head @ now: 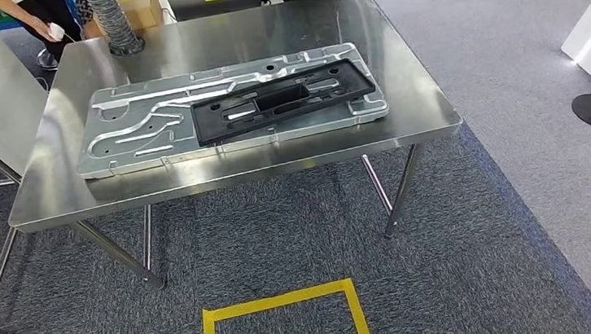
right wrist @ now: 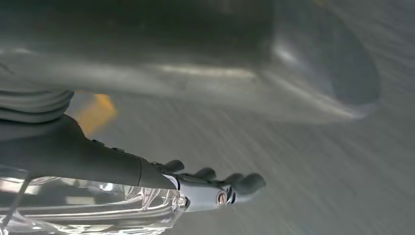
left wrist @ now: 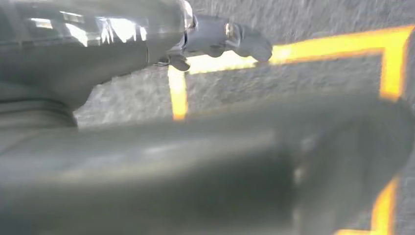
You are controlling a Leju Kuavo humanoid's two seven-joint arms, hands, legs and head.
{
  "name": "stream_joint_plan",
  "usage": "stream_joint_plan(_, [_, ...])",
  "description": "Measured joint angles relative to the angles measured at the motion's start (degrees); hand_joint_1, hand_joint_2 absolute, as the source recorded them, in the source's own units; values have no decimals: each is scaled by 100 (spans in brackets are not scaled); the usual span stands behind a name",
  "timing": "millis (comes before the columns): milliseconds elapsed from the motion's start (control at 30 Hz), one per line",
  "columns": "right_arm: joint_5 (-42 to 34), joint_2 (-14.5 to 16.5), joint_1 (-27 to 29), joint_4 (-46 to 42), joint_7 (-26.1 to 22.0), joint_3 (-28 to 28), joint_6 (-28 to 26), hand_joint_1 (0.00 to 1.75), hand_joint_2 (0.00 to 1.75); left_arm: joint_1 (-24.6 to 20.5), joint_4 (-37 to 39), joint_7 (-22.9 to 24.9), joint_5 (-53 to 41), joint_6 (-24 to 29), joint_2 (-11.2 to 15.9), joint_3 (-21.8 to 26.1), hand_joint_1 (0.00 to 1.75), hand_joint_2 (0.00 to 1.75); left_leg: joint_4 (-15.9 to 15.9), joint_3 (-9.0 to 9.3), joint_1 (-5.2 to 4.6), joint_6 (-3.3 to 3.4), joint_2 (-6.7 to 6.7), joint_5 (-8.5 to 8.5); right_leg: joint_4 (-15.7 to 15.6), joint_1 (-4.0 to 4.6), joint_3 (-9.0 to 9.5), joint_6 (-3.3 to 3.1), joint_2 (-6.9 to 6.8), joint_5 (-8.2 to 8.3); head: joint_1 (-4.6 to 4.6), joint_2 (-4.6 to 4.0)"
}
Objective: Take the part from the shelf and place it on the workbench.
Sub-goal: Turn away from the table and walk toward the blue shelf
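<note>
Nearest the robot, a square of yellow tape [head: 285,325] is lying on the carpet. The left hand [left wrist: 220,41] is hanging over that tape with its fingers loosely apart, holding nothing. The right hand [right wrist: 210,188] is hanging over the carpet too, fingers slightly curled and spread, gripping nothing.

Beyond the tape, the steel workbench [head: 50,199] is standing with a large silver panel [head: 134,133] lying flat on it, and the black part [head: 282,101] is resting on top of that panel, towards its right end. At the far left a person [head: 44,15] is leaning in, holding something small and white.

Judging from this, the placing looks done. The risk is the part sliding off the smooth panel if the bench gets bumped, or the person's reach crossing the robot's arms.
</note>
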Motion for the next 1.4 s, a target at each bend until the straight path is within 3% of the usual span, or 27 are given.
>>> stream_joint_plan(67, [51, 73, -12, 158, 554, -68, 640, 0, 0, 12, 0, 71, -53, -34, -37, -16, 0, 0, 710, -176, 14, -37, -5, -591, 20, 18, -174, -40, -10, 127, 0, -1])
stream_joint_plan(100, [95, 108, -12, 221, 681, -76, 857, 0, 0, 14, 0, 98, -63, -42, -62, -23, 0, 0, 1042, -224, 17, -50, -4, -742, 35, 27, -268, -40, -10, 188, 0, -1])
stream_joint_plan(133, [142, 138, -13, 275, 753, -79, 1011, 0, 0, 15, 0, 120, -68, -38, -86, -29, 0, 0, 1239, -204, 19, -55, -4, -748, 55, 35, -364, -39, -11, 246, 0, -1])
stream_joint_plan(167, [183, 163, -16, 317, 787, -80, 1107, 0, 0, 15, 0, 135, -68, -33, -107, -33, 0, 0, 1249, -95, 19, -48, -4, -630, 80, 42, -459, -32, -11, 300, -1, -1])
stream_joint_plan(233, [273, 205, -27, 379, 812, -79, 1228, 0, 0, 11, 0, 148, -63, -21, -139, -38, 0, 0, 708, 407, 11, 8, -5, -331, 141, 52, -630, -11, -11, 399, -1, -1])
stream_joint_plan(300, [336, 227, -41, 416, 802, -71, 1310, 0, 0, -9, 0, 137, -60, -15, -156, -39, 0, 0, -150, 1003, -15, 78, -4, -345, 197, 70, -739, 32, -13, 487, -1, 0])
stream_joint_plan(367, [356, 231, -59, 433, 748, -65, 1362, 0, 0, -26, 0, 117, -58, -4, -163, -39, 0, 0, -588, 1233, -46, 131, -3, -461, 214, 71, -785, 96, -23, 579, 0, 1])
stream_joint_plan(433, [356, 228, -78, 442, 672, -65, 1385, 0, 0, -18, 0, 105, -57, 13, -169, -39, 0, 0, -626, 1167, -45, 200, 7, -389, 209, 62, -815, 166, -20, 657, 1, 0])
stream_joint_plan(467, [356, 227, -87, 447, 636, -65, 1388, 0, 0, -15, 0, 103, -58, 22, -166, -39, 0, 0, -633, 1112, -36, 241, 16, -323, 264, 56, -855, 201, -4, 578, 1, 0])
stream_joint_plan(500, [356, 227, -91, 453, 607, -65, 1388, 0, 0, -13, 0, 99, -58, 31, -163, -37, 0, 0, -644, 1044, -25, 282, 24, -251, 401, 50, -915, 235, 12, 397, 1, -1])
stream_joint_plan(533, [356, 228, -96, 463, 580, -65, 1389, 0, 0, -16, 0, 92, -66, 38, -157, -36, 0, 0, -648, 962, -18, 311, 29, -177, 666, 34, -998, 267, 27, 102, 1, -1])
stream_joint_plan(600, [356, 249, -105, 493, 534, -63, 1390, 0, 0, -11, 0, 70, -94, 52, -137, -33, 0, 0, -637, 779, -24, 334, 29, -41, 1394, 8, -1159, 325, 36, -474, 1, -1])
stream_joint_plan(633, [357, 265, -112, 510, 522, -62, 1390, 0, 0, -2, 0, 58, -114, 58, -119, -33, 0, 0, -625, 687, -27, 325, 29, 26, 1697, -3, -1182, 347, 36, -583, 1, -1])
stream_joint_plan(667, [361, 284, -119, 527, 524, -58, 1391, 0, 0, 7, 0, 50, -134, 66, -95, -33, 0, 0, -606, 595, -27, 312, 31, 87, 1825, -13, -1123, 360, 36, -531, 1, 0])
stream_joint_plan(700, [365, 300, -126, 541, 540, -53, 1391, 0, 0, 13, 0, 45, -152, 74, -64, -34, 0, 0, -578, 503, -23, 294, 33, 141, 1761, -23, -974, 366, 35, -376, 1, 0])
stream_joint_plan(767, [373, 335, -143, 562, 587, -37, 1390, 0, 0, 17, -1, 40, -192, 90, 5, -36, 0, 0, -494, 330, -18, 250, 31, 229, 1099, -35, -401, 348, 36, -112, 1, 0])
stream_joint_plan(833, [374, 378, -176, 575, 622, -22, 1387, 0, 0, 19, -3, 31, -224, 102, 80, -41, 0, 0, -405, 212, -27, 188, 29, 293, 330, -19, 129, 285, 41, -173, 1, -1])
stream_joint_plan(867, [374, 404, -192, 583, 633, -17, 1386, 0, 0, 18, -4, 23, -244, 107, 120, -45, 0, 0, -382, 174, -31, 151, 31, 335, 121, -5, 243, 239, 44, -238, 1, 0])
stream_joint_plan(933, [374, 463, -203, 605, 638, -17, 1386, 0, 0, 19, -5, 2, -273, 114, 200, -51, 0, 0, -365, 125, -25, 71, 31, 411, 25, 2, 204, 133, 36, -227, 0, 1])
stream_joint_plan(967, [375, 486, -203, 614, 640, -16, 1387, 0, 0, 22, -5, -18, -286, 118, 231, -53, 0, 0, -323, 90, -14, 38, 26, 356, 26, -1, 156, 78, 26, -174, 0, 1])
stream_joint_plan(1033, [392, 520, -201, 625, 654, -10, 1387, 0, 0, 35, -5, -66, -308, 107, 274, -55, 0, 0, 42, -41, 7, -11, 12, -70, 19, -8, 35, -14, -4, -52, 1, 0])
stream_joint_plan(1100, [423, 532, -200, 629, 677, 3, 1386, 0, 0, 34, -4, -117, -334, 76, 283, -57, 0, 0, 750, -214, 19, -46, 10, -622, 32, 14, -130, -54, -14, 73, -1, 0])
stream_joint_plan(1133, [435, 534, -199, 631, 685, 12, 1386, 0, 0, 29, -4, -139, -349, 64, 283, -61, 0, 0, 1059, -250, 23, -56, 10, -738, 45, 26, -222, -56, -15, 138, -1, -1])
stream_joint_plan(1200, [455, 538, -200, 633, 691, 29, 1387, 0, 0, 20, -4, -176, -377, 50, 284, -79, 0, 0, 1198, -87, 28, -48, 10, -591, 88, 45, -413, -48, -14, 256, -1, -1])
stream_joint_plan(1267, [469, 540, -203, 633, 678, 44, 1399, 0, 0, 0, -5, -195, -398, 47, 284, -99, 0, 0, 588, 449, 23, 12, 8, -327, 150, 56, -585, -27, -12, 355, -1, 0])
stream_joint_plan(1333, [479, 544, -208, 633, 631, 68, 1437, 0, 0, -39, -7, -204, -408, 46, 289, -110, 0, 0, -240, 1012, -4, 83, 8, -360, 206, 74, -698, 20, -14, 444, -1, 1])
stream_joint_plan(1400, [488, 547, -213, 634, 575, 84, 1477, 0, 0, -65, -9, -211, -414, 48, 292, -117, 0, 0, -603, 1182, -41, 143, 9, -446, 219, 75, -747, 89, -23, 540, 0, 0])
